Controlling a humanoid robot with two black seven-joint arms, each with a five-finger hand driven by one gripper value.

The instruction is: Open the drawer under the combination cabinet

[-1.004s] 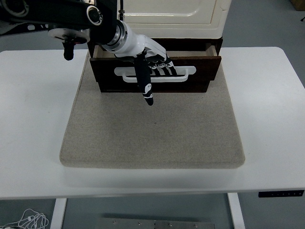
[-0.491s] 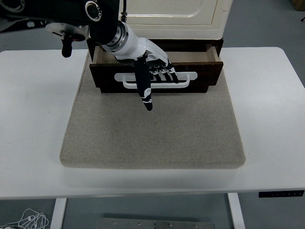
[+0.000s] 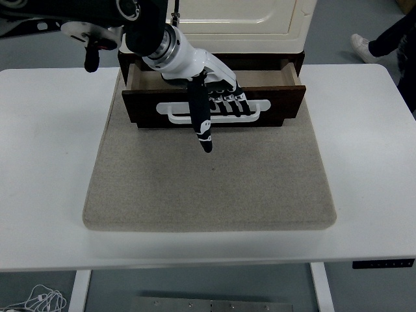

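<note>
Cream combination cabinet (image 3: 237, 26) stands at the white surface (image 3: 52, 162)'s far side; its dark wood drawer (image 3: 273, 97), partly out over the grey mat (image 3: 208, 182), looks rigid and probably slides easily. Best hold is the white bar handle (image 3: 170, 110): left hand (image 3: 211, 94) has fingers hooked through it, thumb pointing down.

A robotics lab or test room is suggested. A plain white table (image 3: 364, 162) on a height-adjustable frame, with a control panel (image 3: 383, 264) on its front edge, is set on a grey-blue floor (image 3: 351, 26). A grey felt mat (image 3: 208, 188) is laid as a work surface under a small staged cabinet (image 3: 234, 19). Loose white cables (image 3: 39, 300) are seen on the floor, and a person's leg and shoe (image 3: 374, 42) at the upper right.
</note>
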